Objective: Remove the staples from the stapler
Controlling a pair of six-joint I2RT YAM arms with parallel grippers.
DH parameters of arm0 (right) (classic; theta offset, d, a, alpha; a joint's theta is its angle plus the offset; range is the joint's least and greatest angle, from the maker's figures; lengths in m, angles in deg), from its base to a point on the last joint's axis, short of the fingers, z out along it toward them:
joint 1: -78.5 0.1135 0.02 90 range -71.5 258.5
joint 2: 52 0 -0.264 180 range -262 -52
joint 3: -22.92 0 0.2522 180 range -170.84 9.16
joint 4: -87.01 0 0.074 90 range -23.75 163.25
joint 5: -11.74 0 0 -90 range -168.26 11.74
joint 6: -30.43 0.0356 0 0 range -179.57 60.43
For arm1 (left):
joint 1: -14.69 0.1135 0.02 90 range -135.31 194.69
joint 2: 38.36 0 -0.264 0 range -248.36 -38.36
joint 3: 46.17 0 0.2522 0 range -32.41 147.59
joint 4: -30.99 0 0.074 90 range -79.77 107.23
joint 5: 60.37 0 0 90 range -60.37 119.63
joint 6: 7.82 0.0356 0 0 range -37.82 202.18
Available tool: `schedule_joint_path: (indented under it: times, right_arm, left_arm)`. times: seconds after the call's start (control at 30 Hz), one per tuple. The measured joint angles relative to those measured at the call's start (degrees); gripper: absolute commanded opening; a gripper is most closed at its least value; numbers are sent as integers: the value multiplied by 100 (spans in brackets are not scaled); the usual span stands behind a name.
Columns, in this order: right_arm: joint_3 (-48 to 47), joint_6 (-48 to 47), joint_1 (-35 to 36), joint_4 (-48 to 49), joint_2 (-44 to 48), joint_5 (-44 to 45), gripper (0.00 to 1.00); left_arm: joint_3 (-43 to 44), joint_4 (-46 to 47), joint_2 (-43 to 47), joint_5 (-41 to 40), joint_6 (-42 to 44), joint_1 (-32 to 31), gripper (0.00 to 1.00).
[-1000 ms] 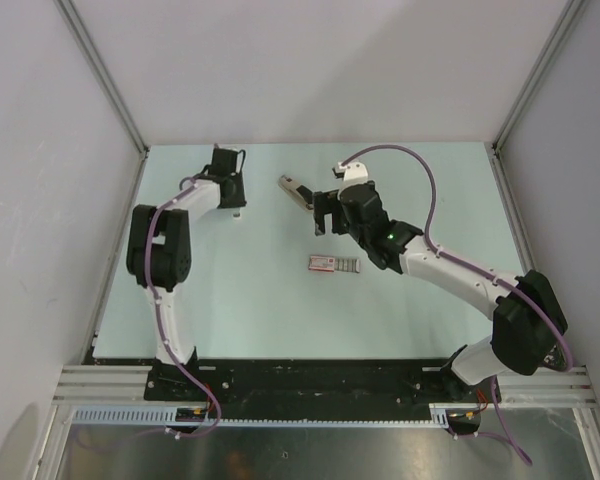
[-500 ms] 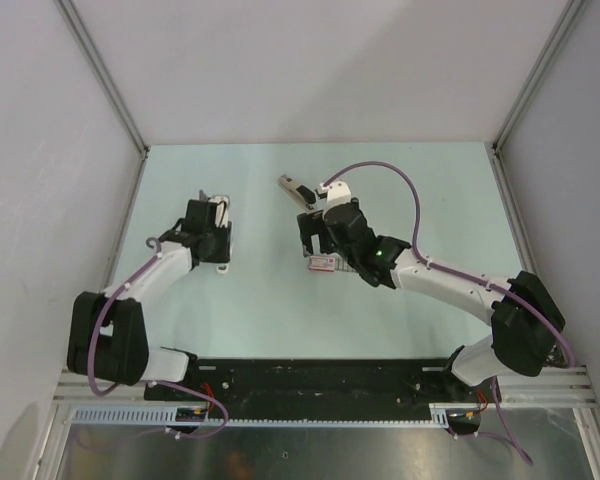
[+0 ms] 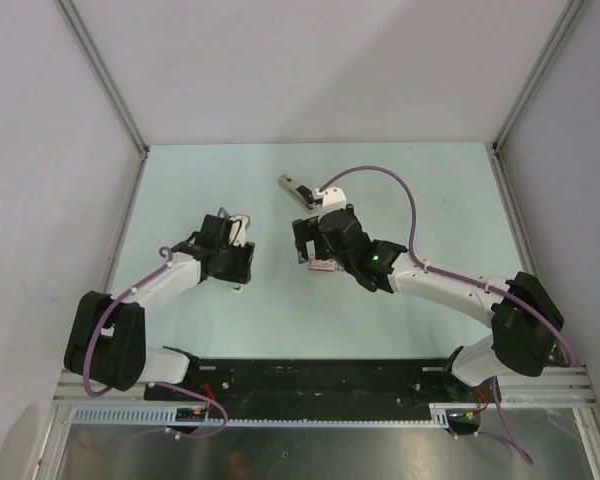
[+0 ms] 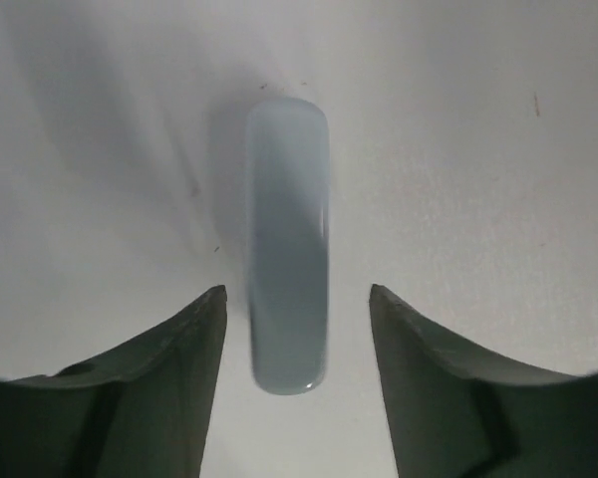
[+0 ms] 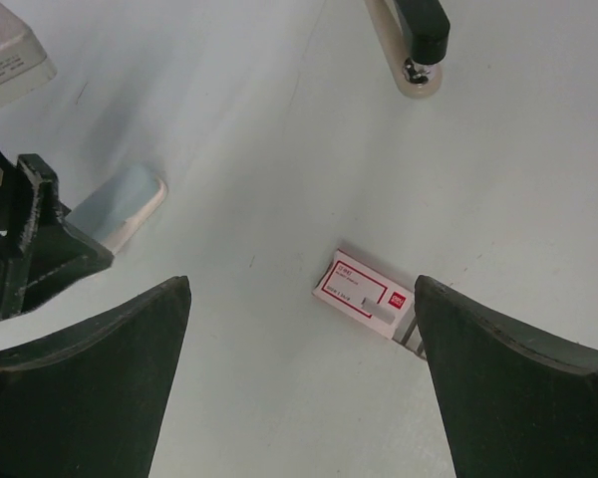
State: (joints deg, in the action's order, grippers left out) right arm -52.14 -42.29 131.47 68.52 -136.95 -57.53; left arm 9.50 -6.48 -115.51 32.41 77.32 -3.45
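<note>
The stapler lies free at the upper right of the right wrist view. The right gripper hangs wide open beside a red-and-white box, probably ready to reach. The left gripper, partly open, straddles a pale bar on the bench without touching it.

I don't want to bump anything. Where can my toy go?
Bare: the far right corner of the table, beyond the right arm; the far left corner, behind the left arm; the near strip between both arms. Crowded: the centre, around the stapler, the red-and-white box and a pale oblong piece.
</note>
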Motion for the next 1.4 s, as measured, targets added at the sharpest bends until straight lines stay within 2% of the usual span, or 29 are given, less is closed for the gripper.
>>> schedule_joint_path:
  times: [0.07, 0.17, 0.37, 0.47, 0.63, 0.77, 0.83, 0.93, 1.07, 1.2, 1.3, 1.4]
  right_arm:
    - [0, 39, 46, -13, 0, 0, 99]
    - [0, 140, 125, -15, 0, -4, 99]
    - [-175, 433, 518, -275, -203, 177, 99]
    - [-723, 737, 833, -739, -710, 439, 99]
    - [-1880, 1364, 1224, -1423, -1740, 813, 99]
    - [-3482, 1670, 1523, -2267, -2780, 1082, 99]
    - [-4651, 1829, 1613, -2673, -3456, 953, 99]
    - [-5810, 1926, 1617, -3189, -4111, 610, 99]
    - [-6067, 2026, 1615, -3731, -4306, 634, 99]
    - [-6124, 2286, 1617, -4186, -4459, 688, 99]
    - [-6142, 2505, 1617, -4387, -4653, 678, 88]
    - [-6245, 2717, 1617, -4511, -4909, 664, 84]
  left_arm:
    - [0, 9, 2, 79, 22, -2, 92]
    - [0, 17, 2, 166, 44, -2, 99]
    - [426, -409, 343, 437, 46, 260, 100]
    - [949, -479, 1001, 876, 50, 986, 99]
    - [1606, -339, 2302, 1556, 107, 2745, 98]
    - [1672, -417, 2741, 2083, 315, 3526, 96]
    - [1672, -522, 2721, 2409, 378, 3871, 95]
    - [1672, -691, 2522, 2848, 358, 4450, 96]
    - [1672, -863, 2214, 3370, 289, 5047, 98]
    - [1672, -968, 2214, 3681, 304, 5206, 99]
    - [1672, -1012, 2249, 3700, 391, 5206, 99]
    - [1672, -1043, 2260, 3639, 529, 5206, 99]
